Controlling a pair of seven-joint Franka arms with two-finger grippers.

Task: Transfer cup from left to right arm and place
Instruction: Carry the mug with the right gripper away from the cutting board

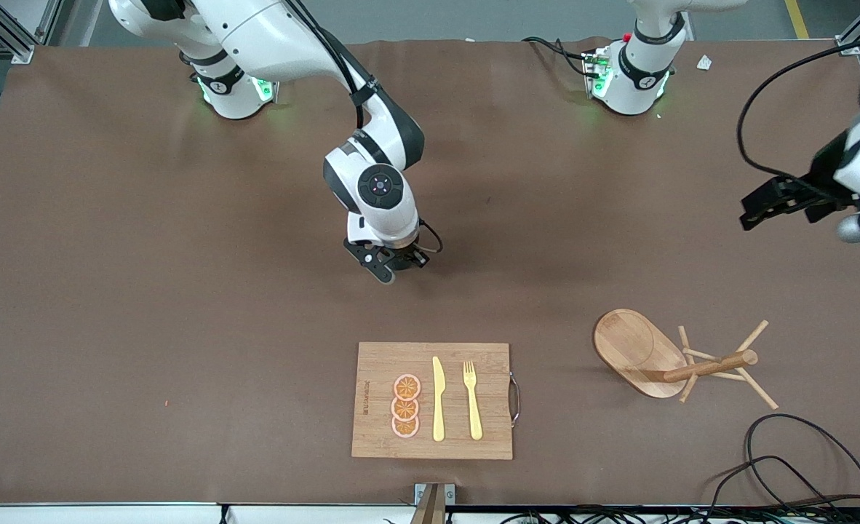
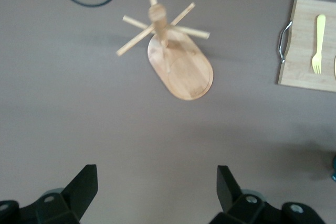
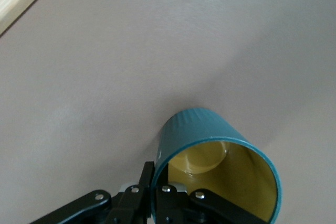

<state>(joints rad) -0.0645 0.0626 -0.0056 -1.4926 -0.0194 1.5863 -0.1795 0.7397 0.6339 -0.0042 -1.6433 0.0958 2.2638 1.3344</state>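
A tip-over is judged the chief hazard: the cup (image 3: 220,166) is seen in the right wrist view gripped by its rim, one finger inside the tan-yellow interior and one outside the ribbed teal wall, so a release made before the base sits flat on the tabletop (image 1: 146,291), or a sideways withdrawal, could drag or topple it. A slip within the thin rim grip is also conceivable if the descent is abrupt. The right pincer (image 1: 390,263) is clenched on the cup, pointed downward and held low over bare tabletop, at roughly 12 o'clock from the wooden board (image 1: 372,437) as the front camera shows it; the cup itself is hidden beneath the wrist in that view. Whether the cup's base touches the surface cannot be told. The left pincer (image 2: 157,184) is released, its jaws spread wide and empty, and it is held waiting above the left arm's end of the tabletop, at about 1 o'clock from the wooden mug tree (image 1: 663,360).
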